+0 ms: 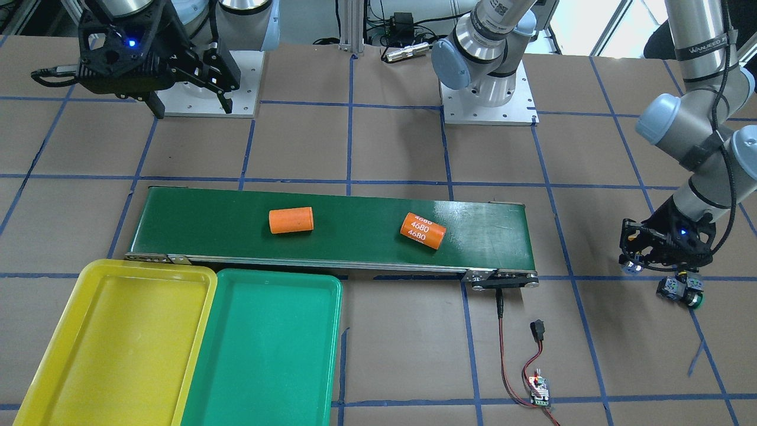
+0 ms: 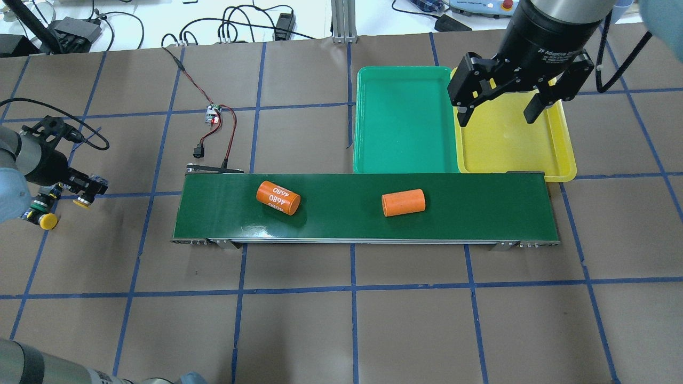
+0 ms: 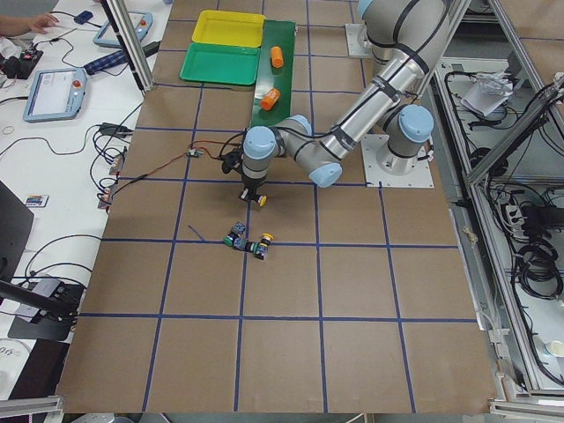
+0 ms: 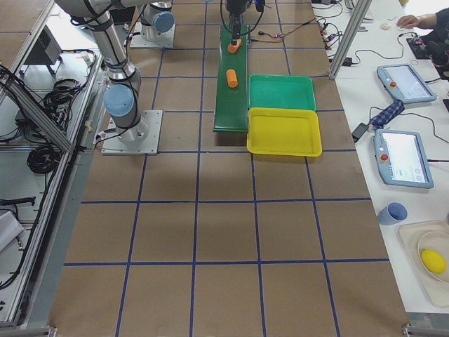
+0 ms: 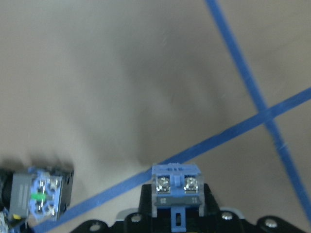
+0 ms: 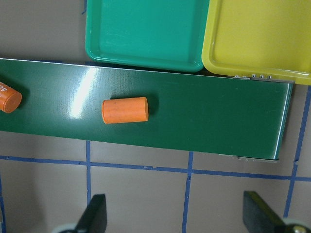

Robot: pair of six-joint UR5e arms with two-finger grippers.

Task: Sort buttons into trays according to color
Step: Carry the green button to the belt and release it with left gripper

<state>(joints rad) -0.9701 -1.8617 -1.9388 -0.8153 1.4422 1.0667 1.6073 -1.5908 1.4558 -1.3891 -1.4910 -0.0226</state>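
My left gripper is shut on a yellow-capped button above the table, beyond the belt's end. The left wrist view shows its grey-blue contact block between the jaws. Beside it lie more buttons, one with a yellow cap and one with a green cap. The exterior left view shows a cluster of three. The yellow tray and the green tray stand side by side and hold nothing. My right gripper is open and empty, high above the table.
A long dark-green conveyor belt lies across the middle with two orange cylinders on it, one plain and one marked 4680. A small circuit board with red and black wires lies near the belt's end.
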